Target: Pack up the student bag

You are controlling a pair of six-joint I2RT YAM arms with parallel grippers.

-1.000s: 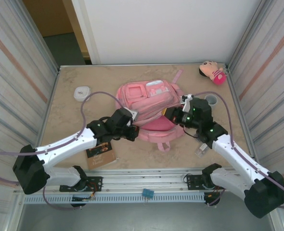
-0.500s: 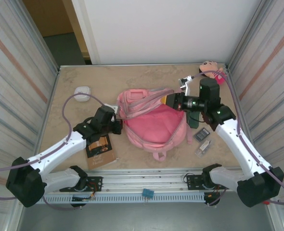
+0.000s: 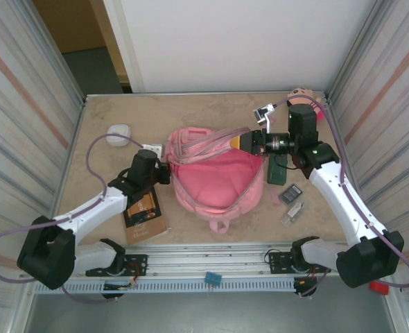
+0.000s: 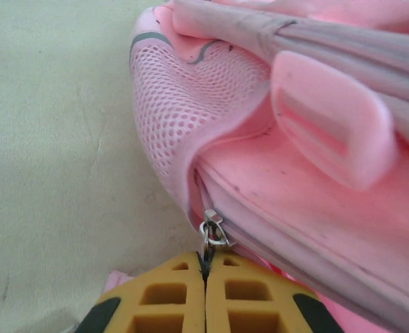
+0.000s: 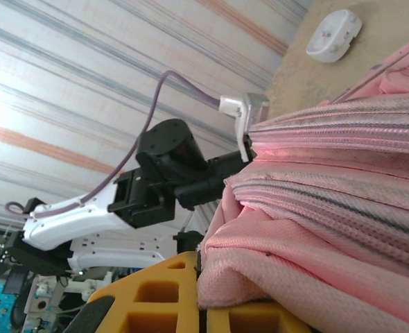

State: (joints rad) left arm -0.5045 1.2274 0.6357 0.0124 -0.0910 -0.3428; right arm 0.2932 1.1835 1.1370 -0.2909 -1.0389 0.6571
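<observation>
book (image 3: 145, 216) near student bag (image 3: 218, 184)

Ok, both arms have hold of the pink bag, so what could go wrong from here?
The left jaws pinch just the small zipper pull; a tug off the zipper's line could let it slip out or jam the slider.
The right jaws grip a fold of fabric on the other side of the student bag; if that fold slips, the bag may slide instead of the zipper running.
The book lies close by the left arm and could get shoved.
</observation>
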